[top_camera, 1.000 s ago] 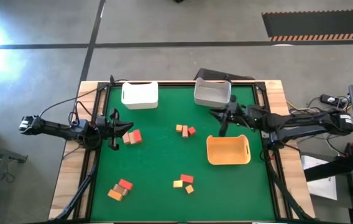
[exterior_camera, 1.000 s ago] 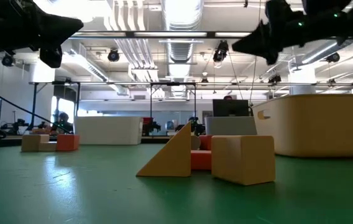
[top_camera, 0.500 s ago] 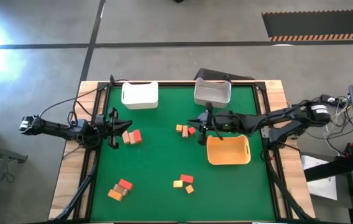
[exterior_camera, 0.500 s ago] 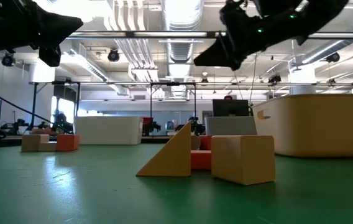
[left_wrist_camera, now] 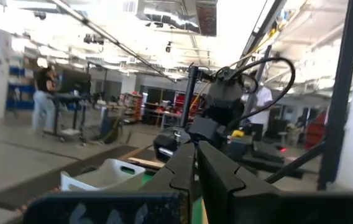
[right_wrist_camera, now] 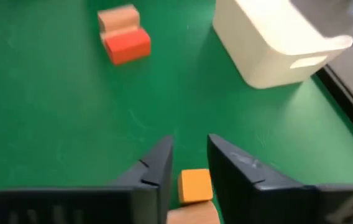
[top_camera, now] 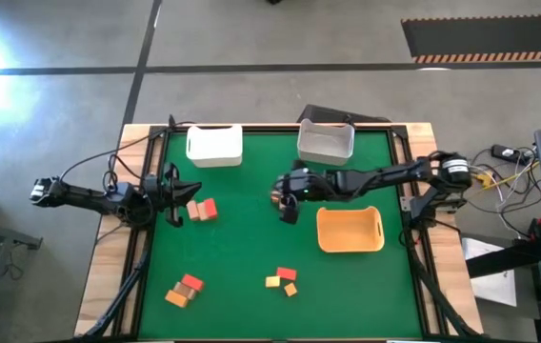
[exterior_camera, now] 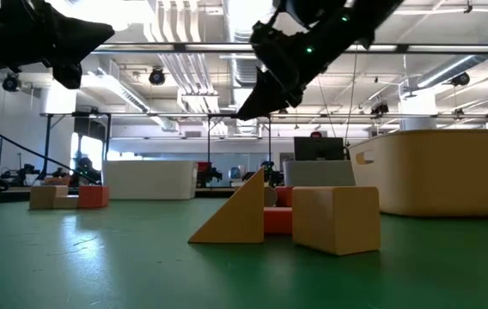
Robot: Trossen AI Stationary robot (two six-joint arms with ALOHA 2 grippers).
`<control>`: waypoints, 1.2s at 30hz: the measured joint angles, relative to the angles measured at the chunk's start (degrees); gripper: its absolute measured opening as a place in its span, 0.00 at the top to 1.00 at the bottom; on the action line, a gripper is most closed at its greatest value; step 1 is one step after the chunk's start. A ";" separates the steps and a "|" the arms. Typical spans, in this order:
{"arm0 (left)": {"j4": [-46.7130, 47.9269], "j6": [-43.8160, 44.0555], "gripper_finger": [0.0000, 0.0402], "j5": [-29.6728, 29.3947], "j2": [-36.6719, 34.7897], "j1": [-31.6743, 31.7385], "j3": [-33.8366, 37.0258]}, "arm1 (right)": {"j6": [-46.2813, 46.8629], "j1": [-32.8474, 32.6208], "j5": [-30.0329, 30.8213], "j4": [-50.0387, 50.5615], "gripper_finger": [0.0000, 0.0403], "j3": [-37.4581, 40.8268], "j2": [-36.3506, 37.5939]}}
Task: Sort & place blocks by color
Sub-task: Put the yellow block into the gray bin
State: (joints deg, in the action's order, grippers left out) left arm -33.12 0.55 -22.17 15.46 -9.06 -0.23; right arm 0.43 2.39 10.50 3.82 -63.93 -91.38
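My right pincer (right_wrist_camera: 187, 163) has swung left from the orange tray (top_camera: 350, 230) to hover over the mid-surface blocks (top_camera: 276, 197), jaws parted around a yellow-orange block (right_wrist_camera: 195, 185), nothing gripped; pick comes next. Left pincer (top_camera: 177, 193) clenched, idle

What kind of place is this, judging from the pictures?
Probably a robotics lab or workshop in a large industrial hall. A green work table stands on a bare concrete floor, exposed ceiling ducts run overhead, and more benches and a standing person show behind.
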 joint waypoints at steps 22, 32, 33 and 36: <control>-0.86 -3.97 0.99 0.00 0.66 0.00 0.00 | 1.05 4.85 -0.31 18.53 0.29 -14.55 -16.68; -0.88 -3.97 0.99 0.02 0.77 -0.02 -0.02 | 1.06 4.76 -0.47 19.80 0.34 -14.01 -18.62; -0.88 -3.97 0.99 0.02 0.79 0.00 0.00 | 1.08 4.76 -0.48 19.72 0.34 -14.01 -19.24; -0.88 -3.97 0.99 0.02 0.76 -0.01 -0.01 | 0.97 4.76 -0.58 19.56 0.35 -13.99 -20.94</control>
State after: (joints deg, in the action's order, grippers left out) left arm -34.00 -3.43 -22.15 16.23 -9.07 -0.24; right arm 1.40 7.16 9.92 23.39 -77.92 -112.32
